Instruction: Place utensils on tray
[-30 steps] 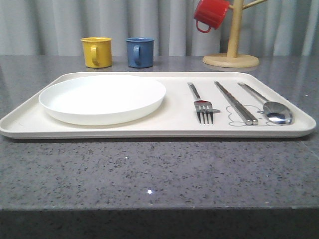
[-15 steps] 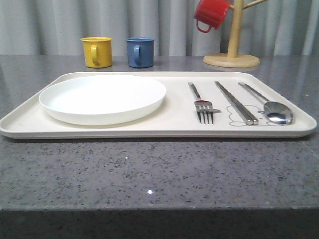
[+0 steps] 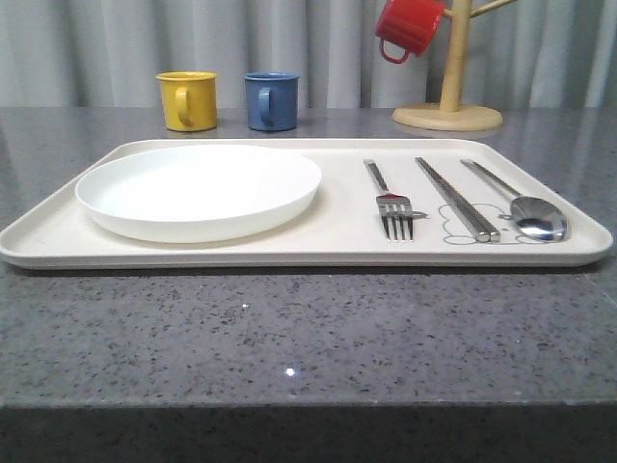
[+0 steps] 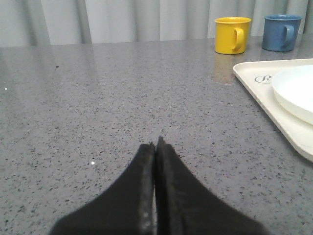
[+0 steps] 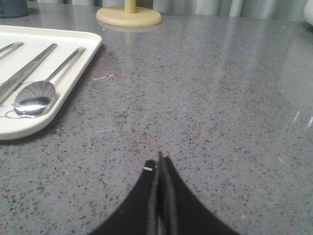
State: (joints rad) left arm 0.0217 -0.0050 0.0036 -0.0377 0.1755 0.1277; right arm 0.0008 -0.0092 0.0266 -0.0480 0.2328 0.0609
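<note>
The cream tray [image 3: 347, 227] lies across the table's middle. On its right half rest the silver fork [image 3: 389, 201], the chopsticks [image 3: 457, 199] and the spoon [image 3: 521, 204], side by side with handles pointing away. The spoon [image 5: 35, 99] and chopsticks [image 5: 24, 71] also appear in the right wrist view on the tray [image 5: 73, 73]. My left gripper [image 4: 156, 145] is shut and empty over bare counter left of the tray [image 4: 288, 127]. My right gripper [image 5: 159, 160] is shut and empty over bare counter right of the tray.
A round white plate [image 3: 199, 189] fills the tray's left half. Behind the tray stand a yellow mug [image 3: 187, 100] and a blue mug [image 3: 271, 100]. A wooden mug stand [image 3: 447, 114] with a red mug [image 3: 407, 29] is at the back right.
</note>
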